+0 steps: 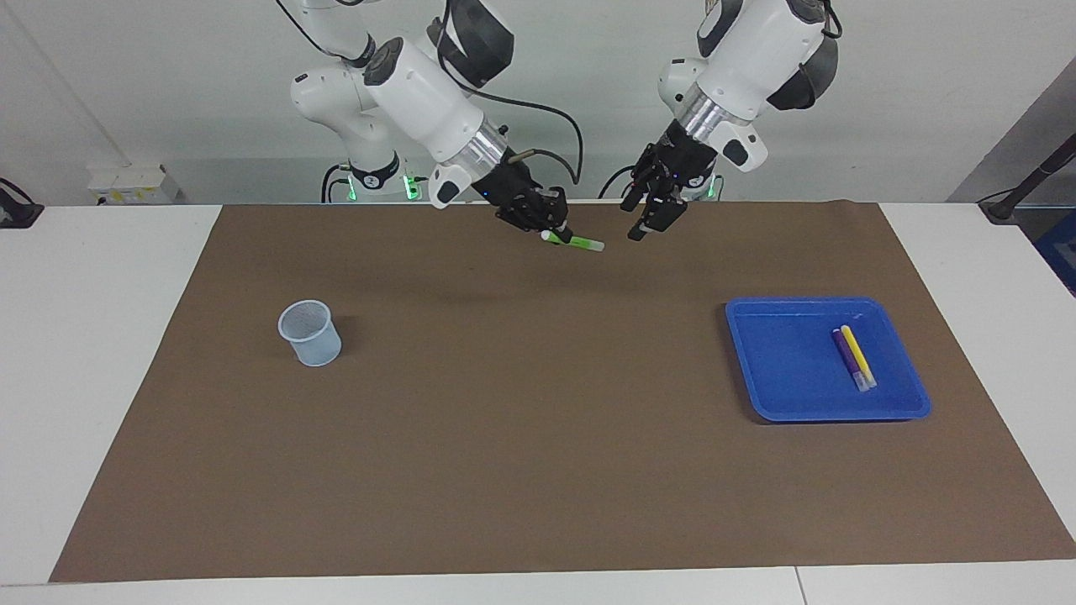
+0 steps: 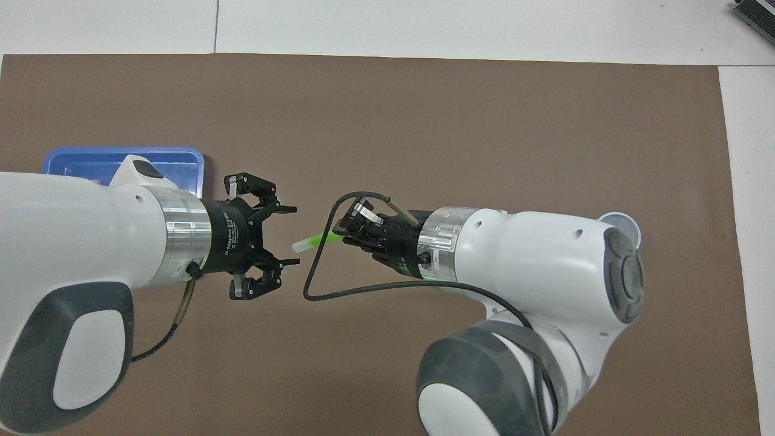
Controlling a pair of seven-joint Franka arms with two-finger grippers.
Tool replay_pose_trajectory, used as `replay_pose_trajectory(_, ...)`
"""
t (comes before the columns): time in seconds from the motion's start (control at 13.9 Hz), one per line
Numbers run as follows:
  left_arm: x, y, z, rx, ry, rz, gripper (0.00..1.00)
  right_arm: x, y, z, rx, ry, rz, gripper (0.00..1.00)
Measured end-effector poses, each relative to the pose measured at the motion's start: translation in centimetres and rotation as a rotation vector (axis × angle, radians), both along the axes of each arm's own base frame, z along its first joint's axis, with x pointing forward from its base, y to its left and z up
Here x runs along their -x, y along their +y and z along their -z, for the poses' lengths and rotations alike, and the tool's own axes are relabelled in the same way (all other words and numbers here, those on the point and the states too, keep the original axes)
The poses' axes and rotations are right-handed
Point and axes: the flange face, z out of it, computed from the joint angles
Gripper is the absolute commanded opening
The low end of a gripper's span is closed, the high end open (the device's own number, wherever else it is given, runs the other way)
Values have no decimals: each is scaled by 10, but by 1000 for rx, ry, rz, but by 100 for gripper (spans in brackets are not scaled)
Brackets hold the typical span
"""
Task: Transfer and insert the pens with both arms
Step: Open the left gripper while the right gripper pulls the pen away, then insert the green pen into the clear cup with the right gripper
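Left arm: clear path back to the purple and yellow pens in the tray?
Probably yes. The left gripper is open and empty, up over the mat at the tray's end of the table. The purple pen and yellow pen lie uncovered in the blue tray, though side by side and touching.

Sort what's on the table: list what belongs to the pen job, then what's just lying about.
Job: green pen held by right gripper; open left gripper; purple pen and yellow pen in blue tray; mesh cup.
Lying about: brown mat.
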Motion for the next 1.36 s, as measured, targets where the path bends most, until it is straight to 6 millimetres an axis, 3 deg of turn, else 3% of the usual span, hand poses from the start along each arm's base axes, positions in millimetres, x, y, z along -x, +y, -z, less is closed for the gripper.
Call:
replay_pose_trajectory(0.14,6,6,9,-21,-50,157,64,-3,-31,7,128,-30,-157,0)
replay_pose_trajectory(0.29,9,25,17,-43,-101,356,63,-4,-63,14,258,-49,-334,0)
replay_pose_trajectory(0.72,-10,141,24,-136,-251,823,62,-19,-170,25,519,-115,-735,0)
replay_pose_trajectory(1.01,-17,202,33,-235,-317,1081,61,-28,-229,29,630,-155,-991,0)
replay_pose_trajectory(1.22,-22,238,53,-295,-343,1191,61,-31,-260,38,662,-178,-1085,0)
replay_pose_trajectory(1.36,-33,246,76,-327,-353,1227,61,-33,-270,49,682,-224,-1131,0)
